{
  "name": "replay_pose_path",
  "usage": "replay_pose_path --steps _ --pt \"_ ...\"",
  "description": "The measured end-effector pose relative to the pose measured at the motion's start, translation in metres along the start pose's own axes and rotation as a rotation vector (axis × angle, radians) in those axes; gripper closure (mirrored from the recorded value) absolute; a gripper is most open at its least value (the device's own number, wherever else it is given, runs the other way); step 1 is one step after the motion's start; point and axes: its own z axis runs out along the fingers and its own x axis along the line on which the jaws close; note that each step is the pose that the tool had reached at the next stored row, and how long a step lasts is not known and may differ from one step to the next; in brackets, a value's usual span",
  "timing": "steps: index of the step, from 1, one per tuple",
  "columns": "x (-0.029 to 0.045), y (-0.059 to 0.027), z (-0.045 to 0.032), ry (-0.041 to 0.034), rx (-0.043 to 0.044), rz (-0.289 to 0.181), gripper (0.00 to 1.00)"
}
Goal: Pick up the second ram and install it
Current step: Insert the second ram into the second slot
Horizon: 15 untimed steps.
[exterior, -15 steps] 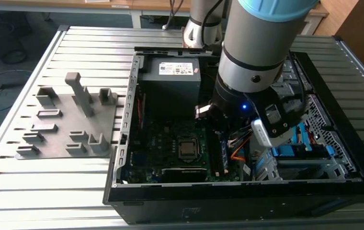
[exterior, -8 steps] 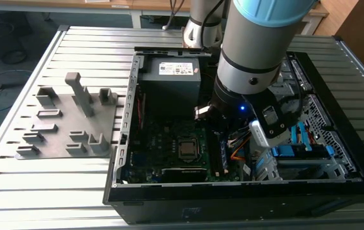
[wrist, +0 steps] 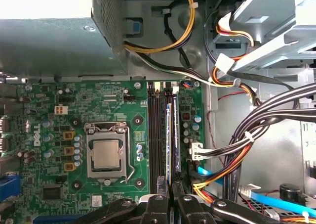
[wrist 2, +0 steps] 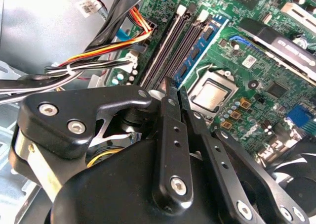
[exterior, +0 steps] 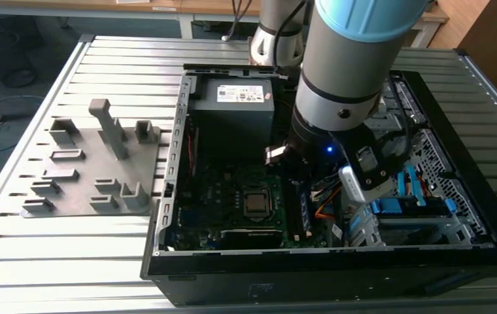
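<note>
The second ram [wrist: 172, 135], a thin blue-green stick, stands on edge in a memory slot of the motherboard [wrist: 49, 110], beside two dark slots. In the second wrist view the ram [wrist 2: 202, 42] runs away from my black fingers. My gripper [wrist 2: 175, 88] is shut, its two fingers pressed together right at the near end of the stick. The first wrist view has the gripper [wrist: 171, 187] in line with the ram's length. I cannot tell whether the fingertips touch the stick. My arm [exterior: 344, 85] reaches down into the open computer case [exterior: 318, 275].
A CPU socket [wrist: 106, 155] lies beside the slots. Bundles of black and coloured cables [wrist: 247, 135] cross close to the gripper. The power supply [exterior: 231, 111] and a drive cage [exterior: 405, 209] flank the board. A grey fixture [exterior: 91, 163] with upright blocks sits on the slatted table.
</note>
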Motion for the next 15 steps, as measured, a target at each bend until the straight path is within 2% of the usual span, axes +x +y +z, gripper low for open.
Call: replay_pose_path --steps 15 --pt "0.0007 0.0060 0.0105 0.0000 0.0011 0.000 0.86"
